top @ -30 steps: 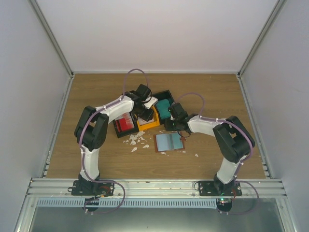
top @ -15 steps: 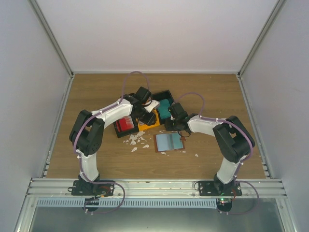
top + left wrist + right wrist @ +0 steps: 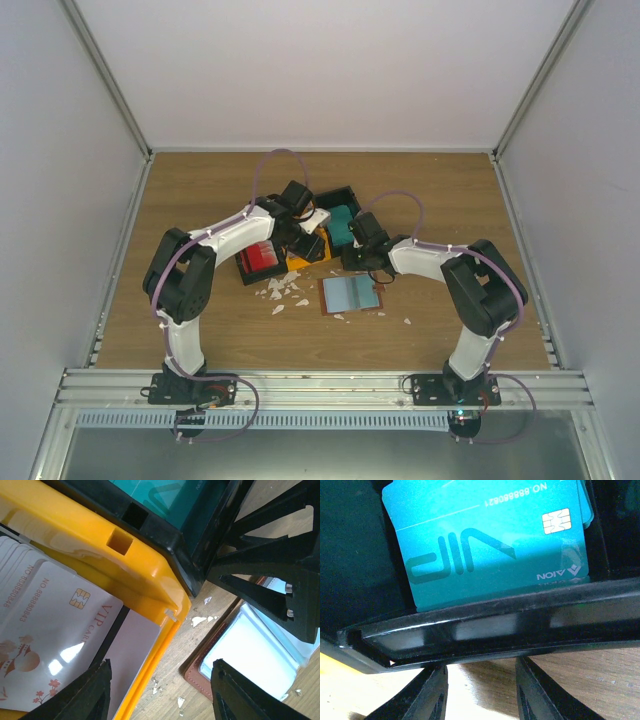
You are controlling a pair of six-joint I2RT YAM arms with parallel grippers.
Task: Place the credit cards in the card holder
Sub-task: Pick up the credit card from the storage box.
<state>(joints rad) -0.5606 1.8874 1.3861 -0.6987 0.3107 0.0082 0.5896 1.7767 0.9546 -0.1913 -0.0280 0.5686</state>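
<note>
Hovering at the orange bin (image 3: 140, 565), my left gripper (image 3: 161, 672) stands wide and holds nothing, its fingers straddling the bin's near corner. White-pinkish cards (image 3: 50, 625) lie stacked inside, at 9 o'clock from that corner. At 4 o'clock the card holder (image 3: 240, 652) lies open on the table (image 3: 172, 660), pale inner side up. My right gripper (image 3: 480, 669) is partly spread and empty, just outside the black bin (image 3: 495, 625). Teal cards (image 3: 490, 540) sit in that bin at 12 o'clock. Seen from above, red cards (image 3: 260, 257) rest at 9 o'clock from the orange bin.
</note>
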